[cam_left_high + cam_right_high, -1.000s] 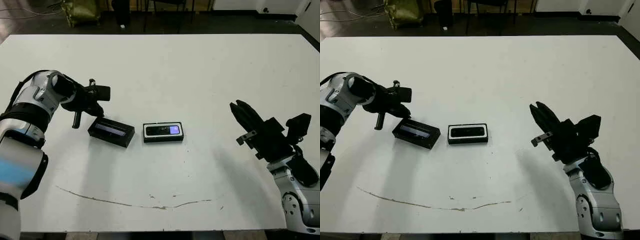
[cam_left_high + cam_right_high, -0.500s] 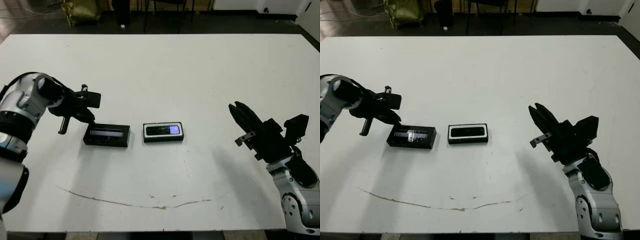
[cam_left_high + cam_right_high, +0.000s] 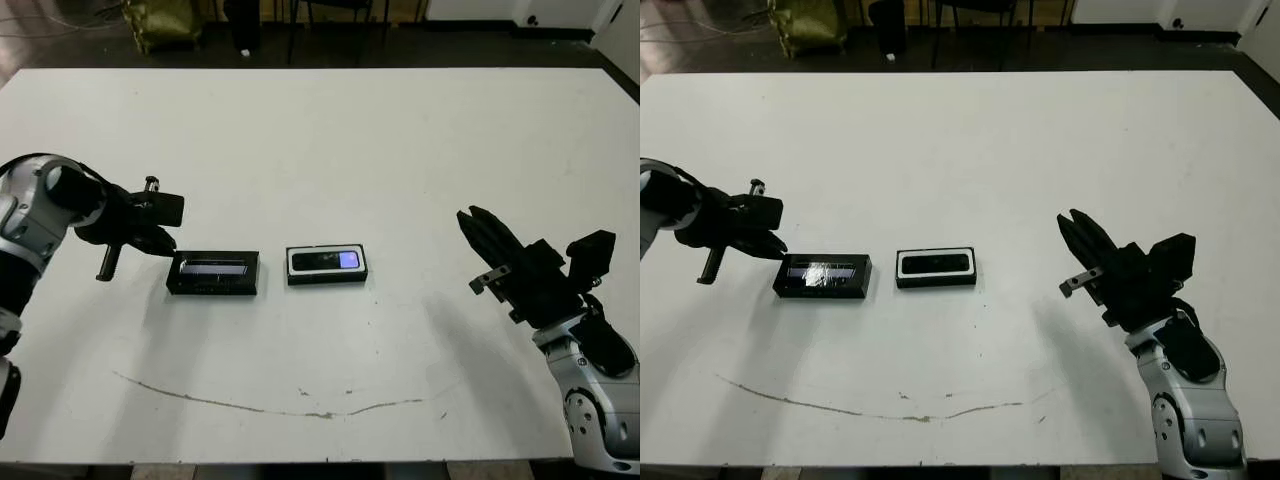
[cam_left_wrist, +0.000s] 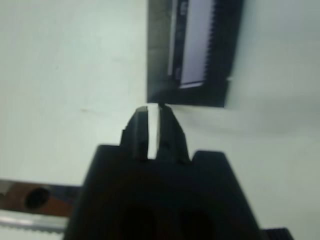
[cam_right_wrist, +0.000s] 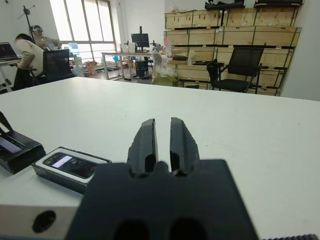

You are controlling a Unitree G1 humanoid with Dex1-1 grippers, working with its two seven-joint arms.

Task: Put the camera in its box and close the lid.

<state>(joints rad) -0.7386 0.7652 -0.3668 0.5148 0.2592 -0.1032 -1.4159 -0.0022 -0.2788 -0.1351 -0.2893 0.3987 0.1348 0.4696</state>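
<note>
The box, a black tray with white lining, lies near the table's middle. The camera rests inside it, its bluish patch toward the right end. The lid lies flat on the table just left of the box, window strip facing up, apart from it. My left gripper is shut, its tips at the lid's left end; the left wrist view shows the fingertips pressed together at the lid's edge. My right gripper hovers shut and holding nothing, far right of the box.
A thin dark scratch line runs across the white table near its front edge. Beyond the table the right wrist view shows a person seated at a desk, chairs and shelves of crates.
The lid has turned from slanted to parallel with the box and slid a little left. My left gripper has drawn back to the left, to the lid's end. The right arm has barely moved.
</note>
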